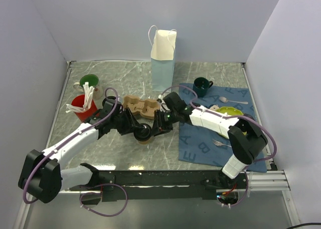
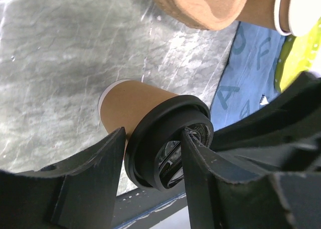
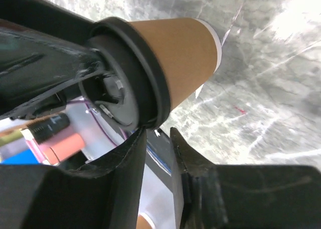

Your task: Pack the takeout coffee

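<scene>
Small tan kraft paper cup (image 2: 138, 106) with round black plastic lid (image 2: 150, 149) is found near the front of the grey marble tabletop (image 1: 100, 78), between the two grippers and on the near side of the tan moulded-pulp cup carrier (image 1: 143, 106). Left gripper (image 2: 153, 139) is seen roughly half open and clamped on the lid. One finger (image 2: 100, 169) is pressed against the rim's outer edge and the other is laid across the lid's face. Right gripper (image 3: 158, 136) is parted only narrowly, with nothing held between its fingers (image 3: 125, 174). The cup is placed just outside them, lid rim touching one fingertip, paper wall clear. Whether the cup's base is resting on the tabletop cannot be told.
</scene>
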